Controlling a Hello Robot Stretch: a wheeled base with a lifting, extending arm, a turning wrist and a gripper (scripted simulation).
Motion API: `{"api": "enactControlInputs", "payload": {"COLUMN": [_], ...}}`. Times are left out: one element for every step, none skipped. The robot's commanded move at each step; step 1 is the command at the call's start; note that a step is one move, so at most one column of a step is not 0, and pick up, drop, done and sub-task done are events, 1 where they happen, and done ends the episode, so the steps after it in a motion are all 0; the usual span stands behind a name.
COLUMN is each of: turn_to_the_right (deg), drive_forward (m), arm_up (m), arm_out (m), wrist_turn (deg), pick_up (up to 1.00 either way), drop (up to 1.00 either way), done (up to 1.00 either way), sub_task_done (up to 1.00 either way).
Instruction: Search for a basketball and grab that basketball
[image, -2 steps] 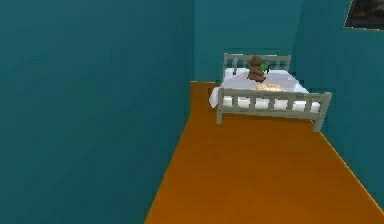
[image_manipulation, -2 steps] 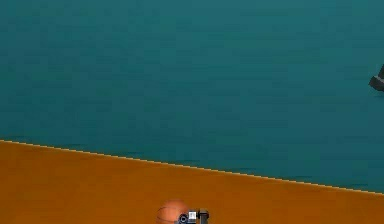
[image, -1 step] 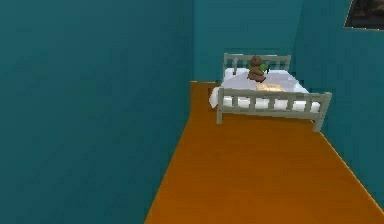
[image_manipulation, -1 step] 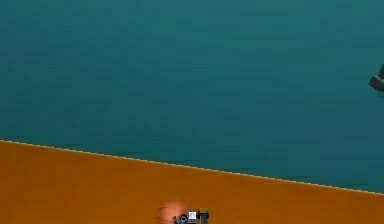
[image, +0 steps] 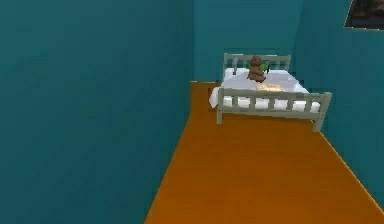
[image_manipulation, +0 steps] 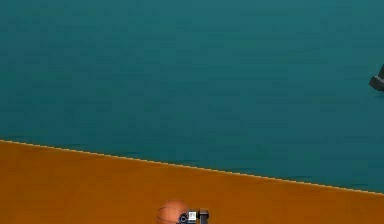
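Gripper (image_manipulation: 181, 216) is peeking in at six o'clock of the arm side view, cropped by the bottom edge. How its jaws are standing, and whether it is holding anything, I cannot tell. A rounded orange blob (image_manipulation: 168, 211), possibly the basketball, is showing at its nine o'clock against the orange floor (image_manipulation: 80, 185). A teal wall (image_manipulation: 180, 70) is rising behind, a dark thing (image_manipulation: 378, 79) clipped at three o'clock. In the forward view a white bed (image: 268, 98) is standing at two o'clock, carrying a brown lump (image: 258, 69) too small to name.
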Motion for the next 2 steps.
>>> {"api": "enactControlInputs", "payload": {"turn_to_the_right": [0.0, 0.0], "drive_forward": [0.0, 0.0], "arm_up": [0.0, 0.0], "arm_out": [0.0, 0.0], "wrist_turn": [45.0, 21.0], "pick_up": [0.0, 0.0], "drop": [0.0, 0.0], "done": [0.0, 0.0], "sub_task_done": [0.0, 0.0]}}
